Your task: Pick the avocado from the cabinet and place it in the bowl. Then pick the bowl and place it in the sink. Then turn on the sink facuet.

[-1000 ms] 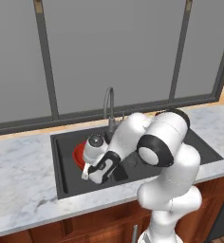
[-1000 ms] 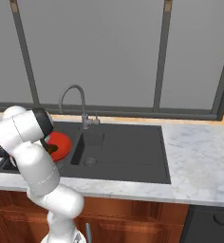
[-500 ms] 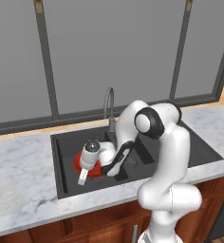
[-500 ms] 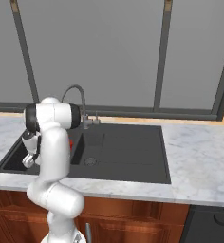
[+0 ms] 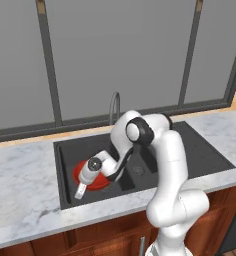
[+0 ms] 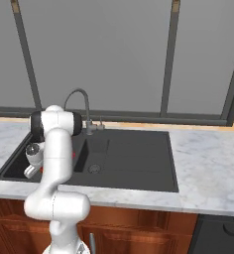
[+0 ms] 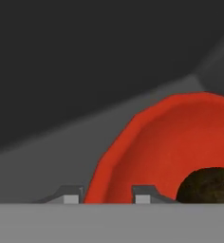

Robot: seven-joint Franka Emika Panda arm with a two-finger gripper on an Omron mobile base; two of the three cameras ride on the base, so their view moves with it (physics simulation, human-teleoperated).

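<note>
Gripper (image 7: pixel 107 194): two fingertips straddle the bowl's rim, one inside, one outside; not pinching it.
Bowl (image 7: pixel 180 142): one, red, in the left basin of the sink (image 5: pixel 200 150); right part cut off in the hand view.
Avocado (image 7: pixel 209 185): one, inside the bowl, partly cropped.
Faucet (image 6: pixel 79 101): one, behind the sink.
Arm: elbow high, forearm angled down into the left basin.

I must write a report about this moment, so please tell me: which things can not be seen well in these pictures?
- Bowl, left base view: the forearm and hand cover much of it.
- Bowl, hand view: cut off by the right edge.
- Avocado, hand view: cut off at the bottom.
- Claw, hand view: just the fingertips rise beside the bowl rim, so contact is uncertain.
- Sink left basin, right base view: the arm hides it.
</note>
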